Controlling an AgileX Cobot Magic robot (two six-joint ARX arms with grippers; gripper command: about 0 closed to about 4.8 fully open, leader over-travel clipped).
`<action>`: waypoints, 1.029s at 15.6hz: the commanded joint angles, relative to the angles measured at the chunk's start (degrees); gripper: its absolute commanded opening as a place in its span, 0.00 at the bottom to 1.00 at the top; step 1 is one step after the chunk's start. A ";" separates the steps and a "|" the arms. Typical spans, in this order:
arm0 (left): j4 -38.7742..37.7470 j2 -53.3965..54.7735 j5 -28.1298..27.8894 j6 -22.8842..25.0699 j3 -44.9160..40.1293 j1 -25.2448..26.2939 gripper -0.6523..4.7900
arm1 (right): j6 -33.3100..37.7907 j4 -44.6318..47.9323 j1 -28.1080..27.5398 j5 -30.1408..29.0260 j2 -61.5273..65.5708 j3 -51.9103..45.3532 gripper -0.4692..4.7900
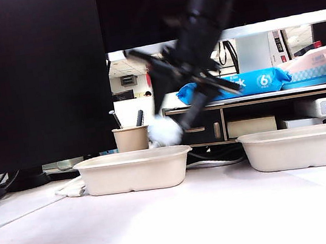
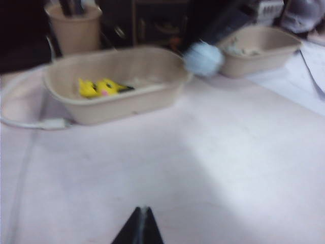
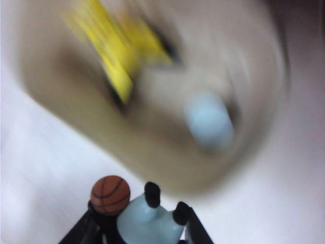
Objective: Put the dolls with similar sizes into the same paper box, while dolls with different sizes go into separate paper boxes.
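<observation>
The right gripper [image 3: 144, 231] is hanging over the near right corner of the left paper box [image 1: 136, 178], closed partway around the pale blue doll [image 3: 147, 223]. In the right wrist view the doll is sitting between the two dark fingers [image 3: 81, 233], its black ears pointing away from the camera toward the box and a small orange basketball [image 3: 110, 194] beside its head. In the exterior view it is showing as a pale blur [image 1: 164, 131] at the tip of the slanting arm, just above the box rim; its long axis is too blurred to read.

The yellow doll [image 2: 101, 87] is lying inside the left paper box [image 2: 127, 101], its black-tipped end pointing toward the box's middle.

The right paper box [image 1: 305, 147] is standing well apart on the surface [image 1: 178, 224].

The left gripper [image 2: 141, 229] is hovering over the bare surface, near side of the boxes, its tips pressed together and holding nothing.
</observation>
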 commanded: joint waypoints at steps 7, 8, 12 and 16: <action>0.33 -3.72 -0.04 -0.20 0.07 11.72 0.11 | 0.17 10.16 0.09 0.13 6.73 5.53 0.35; 0.33 -4.04 -0.04 -0.20 0.04 11.72 0.11 | 0.20 11.34 0.09 0.31 8.20 5.53 0.39; 0.28 -4.96 -0.04 -0.20 0.04 11.69 0.11 | 0.17 13.88 0.09 0.00 9.25 5.51 0.55; 0.33 -5.60 -0.02 -0.20 0.04 11.78 0.11 | 0.22 13.29 -0.02 -0.61 8.52 5.53 0.57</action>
